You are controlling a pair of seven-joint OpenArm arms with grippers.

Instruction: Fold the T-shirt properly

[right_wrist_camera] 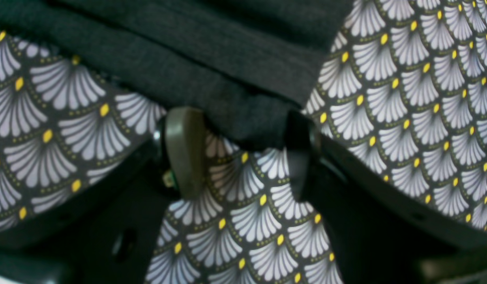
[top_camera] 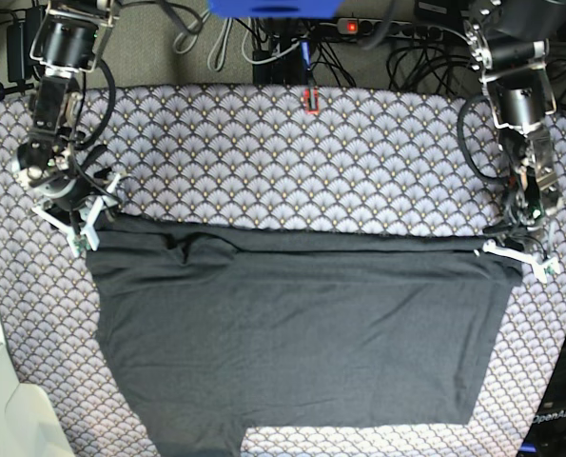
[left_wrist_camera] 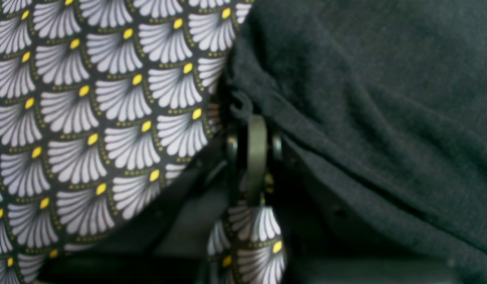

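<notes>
The dark charcoal T-shirt (top_camera: pixel 292 333) lies spread on the scallop-patterned tablecloth (top_camera: pixel 292 162), its far edge folded over in a straight band. My left gripper (top_camera: pixel 522 253) sits at the shirt's far right corner. In the left wrist view the left gripper (left_wrist_camera: pixel 247 118) has its fingers together, pinching the shirt's edge (left_wrist_camera: pixel 346 98). My right gripper (top_camera: pixel 81 225) is at the far left corner. In the right wrist view the right gripper (right_wrist_camera: pixel 241 120) is open, its pads (right_wrist_camera: pixel 184 150) astride the shirt's folded edge (right_wrist_camera: pixel 212 71), low on the cloth.
Cables and a power strip (top_camera: pixel 378 29) run along the table's back edge. A small red item (top_camera: pixel 309 99) sits at the back middle. A white object (top_camera: pixel 2 409) stands at the front left. The table's right edge lies just beyond the left gripper.
</notes>
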